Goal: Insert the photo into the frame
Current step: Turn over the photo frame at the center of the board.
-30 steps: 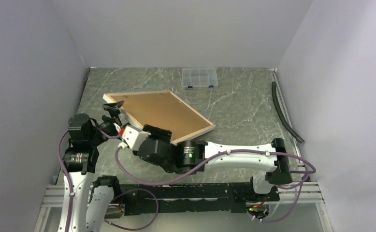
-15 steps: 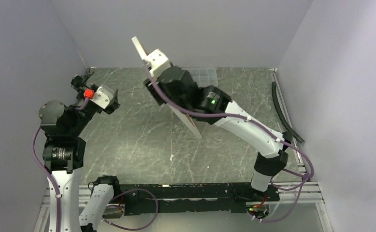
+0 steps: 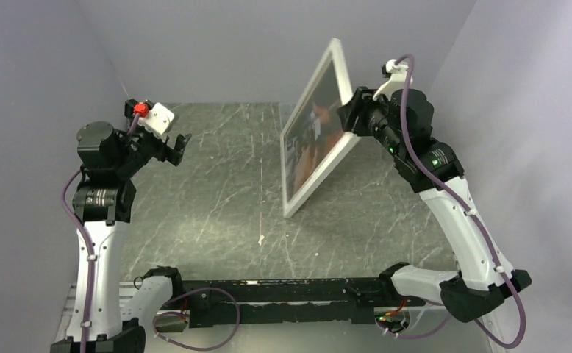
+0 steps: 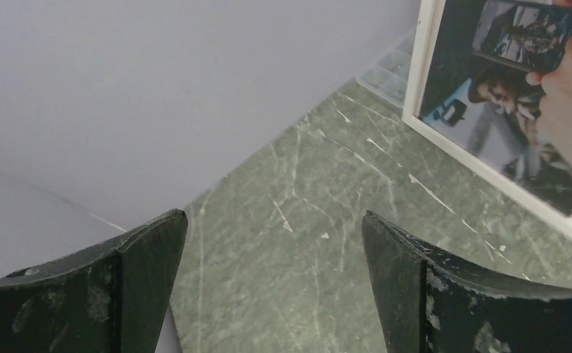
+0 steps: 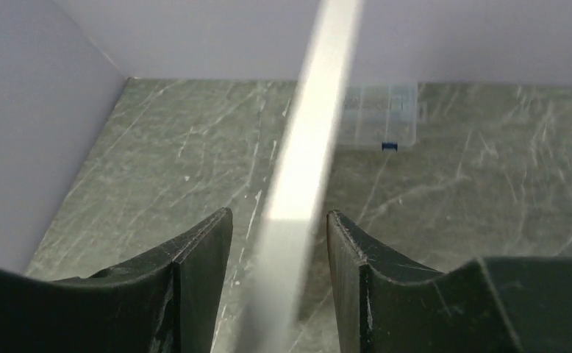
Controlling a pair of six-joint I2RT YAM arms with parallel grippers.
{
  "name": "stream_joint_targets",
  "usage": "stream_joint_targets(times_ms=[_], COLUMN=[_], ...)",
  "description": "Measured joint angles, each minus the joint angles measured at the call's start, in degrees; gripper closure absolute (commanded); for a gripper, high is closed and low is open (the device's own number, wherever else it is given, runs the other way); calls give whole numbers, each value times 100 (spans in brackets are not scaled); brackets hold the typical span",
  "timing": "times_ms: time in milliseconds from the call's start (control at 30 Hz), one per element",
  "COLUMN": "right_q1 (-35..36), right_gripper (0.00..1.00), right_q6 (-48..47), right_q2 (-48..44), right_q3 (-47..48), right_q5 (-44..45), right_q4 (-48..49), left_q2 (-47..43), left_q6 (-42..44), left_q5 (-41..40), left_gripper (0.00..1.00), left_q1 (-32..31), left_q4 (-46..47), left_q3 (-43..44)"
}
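1. The right gripper (image 3: pixel 351 118) is clamped on the right-hand edge of the frame (image 3: pixel 285 184) and holds it up over the middle of the desk (image 3: pixel 217 191), towards the far edge.
2. In the right wrist view the frame (image 5: pixel 309 147) shows edge-on as a pale, blurred strip running between the two fingers of the right gripper (image 5: pixel 279 279).
3. The frame stands steeply tilted with one corner lowest. That corner is at or just above the desk, and I cannot tell whether it touches.
4. The photo (image 3: pixel 309 143) sits inside the frame's white border, its dark picture with orange tones facing the left arm.
5. The left gripper (image 3: pixel 180 145) hangs above the far-left part of the desk, well apart from the frame, with its jaws spread wide and nothing between them.
6. The left wrist view shows the left gripper (image 4: pixel 268 279) pointing towards the frame (image 4: pixel 481 168) and the photo (image 4: pixel 511 95).
7. A clear compartment box (image 5: pixel 382 118) lies at the far edge of the desk, behind the frame.
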Motion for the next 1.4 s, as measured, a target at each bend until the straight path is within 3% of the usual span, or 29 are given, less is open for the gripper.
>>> stream_joint_targets(times_ms=[200,300,533,833,1067,1400], right_q1=[-850,-944,-1156,-1156,-1156,-1161], right_gripper=[84,84,85,75,62,38], right_q6=[627,925,1781,2916,3003,2562], right_q2=[-140,-240,-1388,-2577,-2100,-1513], right_q3=[-444,-927,-3388,-6457,-7086,-7799], right_q5=[-319,-723,-1368,-1786,-1932,-1790], right_q4=[-409,-225,494,2284,3458,4070], left_q2=[358,374,398,664,800,1547], left_q6=[-90,-109,-31,494,682,669], left_q5=[122,208,337,376,382,588], left_gripper=[6,6,6,6,6,6], left_q1=[0,0,0,2,114,662], left_q4=[-201,-227,-302,-678,-793,-1093], left_q3=[13,-66,-457,-953,-1106,-1086])
